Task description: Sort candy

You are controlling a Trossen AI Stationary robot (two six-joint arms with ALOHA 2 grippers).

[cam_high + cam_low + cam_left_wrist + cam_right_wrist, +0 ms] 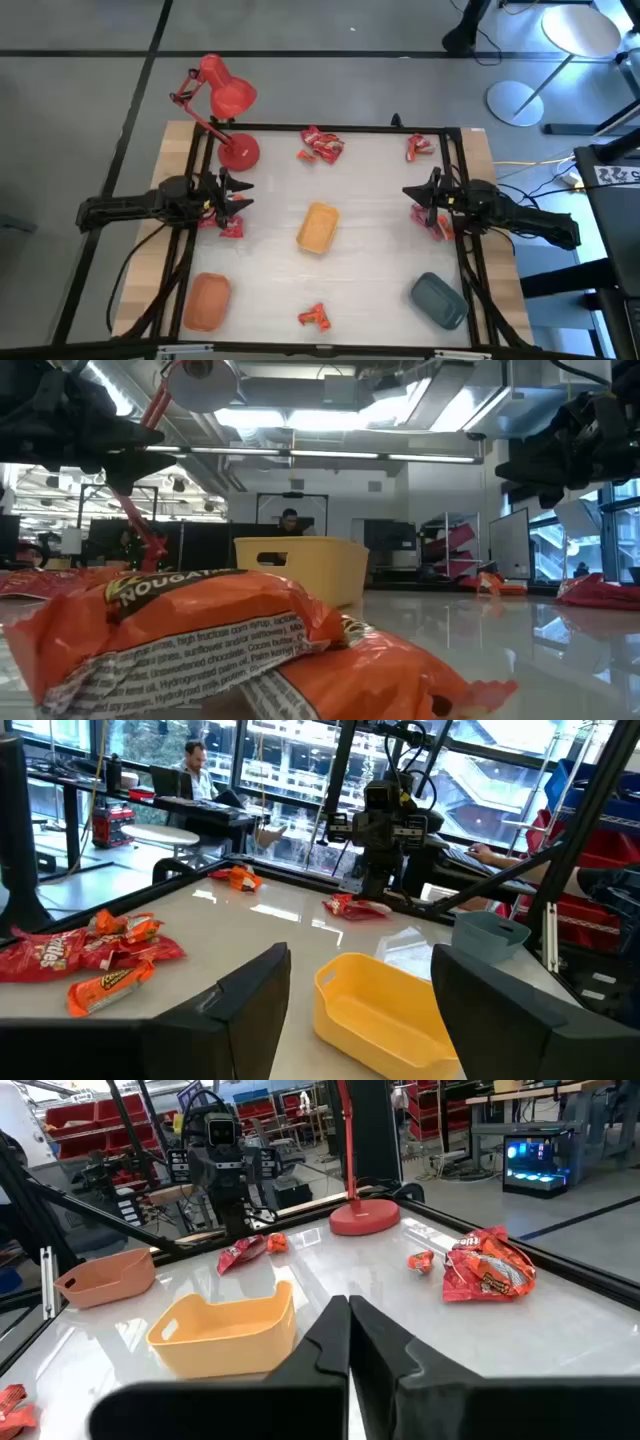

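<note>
Candy in red and orange wrappers lies in small heaps on the white table: far middle (321, 146), far right (419, 147), near middle (316, 317), one by the left edge (228, 226) and one by the right edge (438, 224). My left gripper (243, 196) hovers open at the left edge, pointing level toward the yellow tray (385, 1010), with nothing between its fingers (250, 1005). My right gripper (408, 192) hovers shut at the right edge, facing the same tray (225, 1330). The near-middle candy (200, 640) fills the low view.
A yellow tray (318, 227) sits mid-table, an orange tray (207, 300) near left and a grey tray (438, 300) near right. A red desk lamp (225, 100) stands with its base (239, 152) at the far left corner. A black frame (330, 128) borders the table.
</note>
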